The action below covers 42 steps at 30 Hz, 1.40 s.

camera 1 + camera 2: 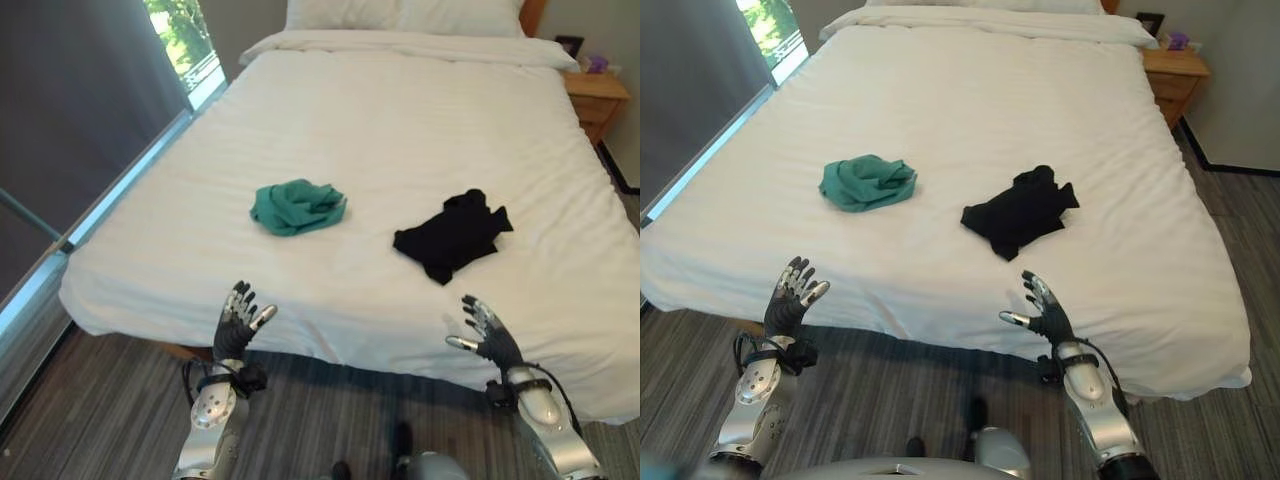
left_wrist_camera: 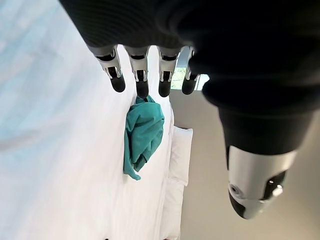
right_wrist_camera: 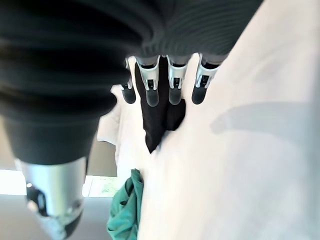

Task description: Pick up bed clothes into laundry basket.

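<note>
Fingers: both the left hand (image 1: 237, 325) and the right hand (image 1: 487, 332) were spread, empty, at the bed's (image 1: 400, 140) near edge.
Clothes: green garment (image 1: 297, 206) and black garment (image 1: 453, 234) lay mid-bed, apart.
Handling: probably soft, light; pinch a bunched fold.

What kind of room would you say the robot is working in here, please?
Most likely a bedroom: a made bed with white sheets and pillows, a wooden nightstand beside it, and a large window along one side.
</note>
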{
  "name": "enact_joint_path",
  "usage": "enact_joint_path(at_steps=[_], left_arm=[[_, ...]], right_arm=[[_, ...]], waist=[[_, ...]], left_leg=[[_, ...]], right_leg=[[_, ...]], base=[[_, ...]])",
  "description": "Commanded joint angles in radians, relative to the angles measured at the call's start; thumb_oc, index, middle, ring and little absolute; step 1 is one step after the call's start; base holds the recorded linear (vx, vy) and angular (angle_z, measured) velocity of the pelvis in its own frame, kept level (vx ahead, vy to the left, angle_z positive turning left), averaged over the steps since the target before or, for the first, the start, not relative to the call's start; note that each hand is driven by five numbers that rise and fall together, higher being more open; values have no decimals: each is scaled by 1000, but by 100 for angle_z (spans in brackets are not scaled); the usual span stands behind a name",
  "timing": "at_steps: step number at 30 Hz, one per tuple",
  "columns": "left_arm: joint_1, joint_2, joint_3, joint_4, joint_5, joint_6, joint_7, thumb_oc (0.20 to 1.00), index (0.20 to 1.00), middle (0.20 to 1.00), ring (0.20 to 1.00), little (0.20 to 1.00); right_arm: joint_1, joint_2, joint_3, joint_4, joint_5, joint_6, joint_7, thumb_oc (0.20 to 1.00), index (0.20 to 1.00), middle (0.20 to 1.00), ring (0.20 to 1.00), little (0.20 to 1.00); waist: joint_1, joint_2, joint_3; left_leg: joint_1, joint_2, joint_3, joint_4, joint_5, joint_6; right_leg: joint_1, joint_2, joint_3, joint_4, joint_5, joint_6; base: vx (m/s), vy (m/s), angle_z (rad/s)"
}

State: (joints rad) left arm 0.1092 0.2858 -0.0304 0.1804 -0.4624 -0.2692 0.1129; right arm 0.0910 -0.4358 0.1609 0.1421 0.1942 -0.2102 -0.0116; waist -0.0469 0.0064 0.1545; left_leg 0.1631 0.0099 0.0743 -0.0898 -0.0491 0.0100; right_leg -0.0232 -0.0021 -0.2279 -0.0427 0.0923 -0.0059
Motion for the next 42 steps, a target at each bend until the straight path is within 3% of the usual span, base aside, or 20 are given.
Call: enact_joint_path(at_steps=[1, 3, 4, 5, 6, 7, 8, 9, 10, 11, 12, 15, 18, 27, 30, 31, 34, 36, 39, 42], left_arm=[[-53, 46, 25, 13, 36, -16, 20, 1000, 1000, 1000, 1000, 1000], [-82, 68, 29, 19, 72, -5, 28, 1000, 1000, 1000, 1000, 1000], [-126, 91, 31, 22, 89, -9, 37, 1000, 1000, 1000, 1000, 1000], [-128, 92, 30, 23, 89, -10, 37, 1000, 1000, 1000, 1000, 1000], [-168, 110, 31, 28, 104, -12, 48, 1000, 1000, 1000, 1000, 1000], [-207, 127, 41, 29, 113, -17, 72, 1000, 1000, 1000, 1000, 1000], [-208, 127, 41, 29, 114, -17, 72, 1000, 1000, 1000, 1000, 1000], [-220, 141, 58, 30, 124, -20, 83, 1000, 1000, 1000, 1000, 1000], [-241, 168, 78, 36, 139, -19, 100, 1000, 1000, 1000, 1000, 1000], [-242, 169, 78, 36, 139, -19, 100, 1000, 1000, 1000, 1000, 1000], [-265, 203, 89, 47, 154, -21, 122, 1000, 1000, 1000, 1000, 1000], [-282, 233, 119, 56, 169, -25, 149, 1000, 1000, 1000, 1000, 1000], [-311, 245, 121, 80, 190, -21, 164, 1000, 1000, 1000, 1000, 1000], [-362, 359, 151, 130, 215, -16, 191, 1000, 1000, 1000, 1000, 1000], [-393, 386, 145, 143, 255, -2, 206, 1000, 1000, 1000, 1000, 1000], [-419, 410, 138, 161, 269, -1, 216, 1000, 1000, 1000, 1000, 1000], [-462, 444, 116, 180, 315, 12, 229, 1000, 1000, 1000, 1000, 1000], [-539, 520, 74, 265, 409, 36, 233, 1000, 1000, 1000, 1000, 1000], [-650, 605, 6, 398, 482, 59, 223, 1000, 1000, 1000, 1000, 1000], [-780, 631, -105, 533, 530, 95, 212, 1000, 1000, 1000, 1000, 1000]], right_arm=[[-7, -14, -13, -5, -18, -37, -11, 1000, 1000, 1000, 1000, 1000], [6, -9, -25, 9, -1, -30, -13, 1000, 1000, 1000, 1000, 1000], [18, -21, -29, 10, 9, -30, -3, 1000, 1000, 1000, 1000, 1000], [16, -20, -30, 11, 9, -30, -3, 1000, 1000, 1000, 1000, 1000], [17, -33, -29, 13, 13, -30, 3, 1000, 1000, 1000, 1000, 1000], [15, -51, -23, 11, 19, -24, 13, 1000, 1000, 1000, 1000, 1000], [15, -51, -23, 11, 19, -24, 13, 1000, 1000, 1000, 1000, 1000], [17, -58, -21, 4, 17, -22, 22, 1000, 1000, 1000, 1000, 1000], [34, -66, -35, -6, 12, -24, 25, 1000, 1000, 1000, 1000, 1000], [35, -65, -35, -6, 12, -24, 25, 1000, 1000, 1000, 1000, 1000], [47, -67, -52, -5, 18, -31, 17, 1000, 1000, 1000, 1000, 1000], [65, -72, -57, -13, 6, -35, 28, 1000, 1000, 1000, 1000, 1000], [77, -59, -65, -2, -3, -31, 24, 1000, 1000, 1000, 1000, 1000], [68, -11, -16, 12, -7, -20, 54, 1000, 1000, 1000, 1000, 1000], [77, 2, -9, 15, -10, -20, 58, 1000, 1000, 1000, 1000, 1000], [87, 5, -8, 7, -7, -20, 64, 1000, 1000, 1000, 1000, 1000], [101, 8, -4, 7, -8, -20, 68, 1000, 1000, 1000, 1000, 1000], [131, 8, 5, 5, 6, -23, 89, 1000, 1000, 1000, 1000, 1000], [141, 1, 21, 9, 23, -31, 108, 1000, 1000, 1000, 1000, 1000], [156, -20, 54, 0, 26, -25, 127, 1000, 1000, 1000, 1000, 1000]], waist=[[-8, -32, -42], [-19, -35, -28], [-23, -49, 2], [-26, -48, 2], [-23, -54, 27], [-18, -61, 43], [-19, -61, 43], [-25, -61, 35], [-33, -64, 20], [-31, -65, 21], [-31, -49, 4], [-38, -26, -12], [-50, -15, -23], [-43, -28, -27], [-47, -28, -11], [-63, -25, 9], [-77, -15, 27], [-105, -15, 25], [-123, -34, 31], [-134, -51, 19]], left_leg=[[-4, 4, 22, 3, 37, -33], [-24, 15, 19, 74, 27, -49], [-108, 19, 16, 252, 61, -90], [-120, 21, 12, 269, 54, -91], [-185, 17, -11, 387, 91, -123], [-232, 6, -62, 435, 107, -139], [-233, 6, -62, 437, 106, -138], [-233, 32, -48, 387, 96, -125], [-218, 101, 6, 279, 88, -114], [-212, 100, 9, 273, 90, -114], [-204, 131, 17, 143, 126, -112], [-166, 128, -12, 62, 143, -122], [-126, 121, 26, 22, 142, -123], [-84, 50, 106, 3, 70, -58], [-73, 26, 121, 3, 54, -35], [-61, 16, 118, 3, 46, -26], [-55, 19, 116, 3, 42, -24], [-38, 13, 114, 3, 24, -29], [-29, 8, 110, 3, 14, -36], [-36, 7, 102, 3, 19, -41]], right_leg=[[57, -76, 84, 31, -47, 113], [68, -75, 88, 31, -63, 101], [83, -85, 90, 27, -67, 84], [81, -84, 86, 28, -67, 84], [79, -89, 86, 40, -70, 73], [82, -98, 98, 45, -75, 67], [82, -99, 97, 45, -76, 67], [88, -105, 101, 38, -80, 72], [104, -123, 97, 26, -86, 91], [105, -124, 99, 25, -87, 91], [118, -123, 100, 18, -98, 106], [130, -121, 118, 12, -115, 113], [140, -132, 122, 2, -108, 123], [89, -204, 206, 25, -59, 191], [23, -218, 242, 156, -22, 218], [-20, -218, 266, 230, 36, 223], [-70, -204, 295, 314, 43, 220], [-105, -160, 310, 246, 18, 207], [-141, -143, 269, 104, 51, 201], [-90, -139, 295, 55, 50, 206]], base=[[76, -119, -4], [-3, -109, 1], [-58, -69, 6], [-110, -100, 8], [-55, -30, 13], [-47, -27, 23], [62, 37, 17], [167, 96, -2], [172, 95, -15], [266, 154, -19], [159, 88, -30], [183, 120, -28], [154, 159, -26], [100, 223, -22], [39, 205, -18], [5, 123, -5], [38, 185, -7], [129, 83, 7], [83, -17, -4], [55, -33, 24]])
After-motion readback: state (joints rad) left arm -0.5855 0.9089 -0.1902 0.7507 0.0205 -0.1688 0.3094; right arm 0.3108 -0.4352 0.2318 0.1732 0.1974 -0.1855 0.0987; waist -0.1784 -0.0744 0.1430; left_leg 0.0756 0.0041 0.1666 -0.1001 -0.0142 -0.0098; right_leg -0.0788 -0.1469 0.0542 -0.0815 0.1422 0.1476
